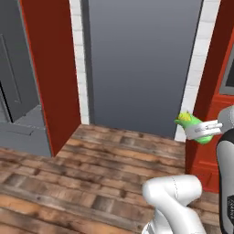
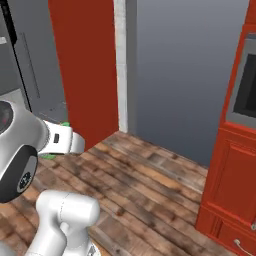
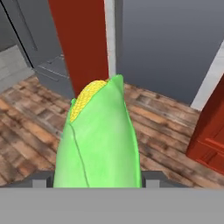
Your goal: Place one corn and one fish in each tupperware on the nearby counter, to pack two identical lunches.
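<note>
I'm in transit w/ base facing red cabinets (image 1: 48,68), a grey wall panel (image 1: 141,59) and wood floor (image 1: 91,169); no bench or tupperware visible from here. Gripper (image 1: 199,129) jaws are clamped on the lime-green corn (image 3: 98,140), held up in the air, tip fwd. Carry step, I reckon. Next: drive to the bench, find a tray, lower corn in.

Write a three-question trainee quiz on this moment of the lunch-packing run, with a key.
1. True or false: the gripper is shut on the corn.
2. What is the floor under the arm made of? A tile, B wooden planks, C carpet.
3. In the hand view, what colour shows at the tip of the green husk?

Key: 1 true. 2 B. 3 yellow, the kernels.
</note>
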